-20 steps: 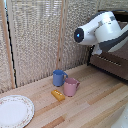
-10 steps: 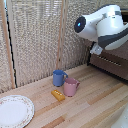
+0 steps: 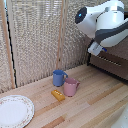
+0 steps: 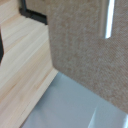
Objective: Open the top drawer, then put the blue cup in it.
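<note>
Pale woven screen panels (image 3: 35,45) in wooden frames stand behind a light plank table top.

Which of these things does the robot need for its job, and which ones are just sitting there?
Needed for the job:
- the blue cup
- the top drawer of the dark cabinet, mostly hidden behind the arm

Just sitting there:
- the pink mug, right beside the blue cup
- the small orange thing on the table
- the white plate
</note>
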Available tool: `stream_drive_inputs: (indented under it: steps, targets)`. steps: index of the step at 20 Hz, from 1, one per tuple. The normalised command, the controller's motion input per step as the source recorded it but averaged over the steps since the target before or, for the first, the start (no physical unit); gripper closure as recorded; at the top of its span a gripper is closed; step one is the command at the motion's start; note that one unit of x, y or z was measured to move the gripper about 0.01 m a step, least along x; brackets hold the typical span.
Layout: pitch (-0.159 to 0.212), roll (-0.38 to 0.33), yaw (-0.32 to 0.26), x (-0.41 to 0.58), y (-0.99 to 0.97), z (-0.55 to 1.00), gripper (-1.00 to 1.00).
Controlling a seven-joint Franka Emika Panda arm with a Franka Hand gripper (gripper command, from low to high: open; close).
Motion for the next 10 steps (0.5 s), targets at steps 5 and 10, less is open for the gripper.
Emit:
stream_drive_inputs:
  steps: [5,10]
  targets:
    - [0.022,0.317,-0.097,0.464,0.41,0.06,-1.0]
    - [0.026,0.297,-0.079,0.527,0.45,0.11,-1.0]
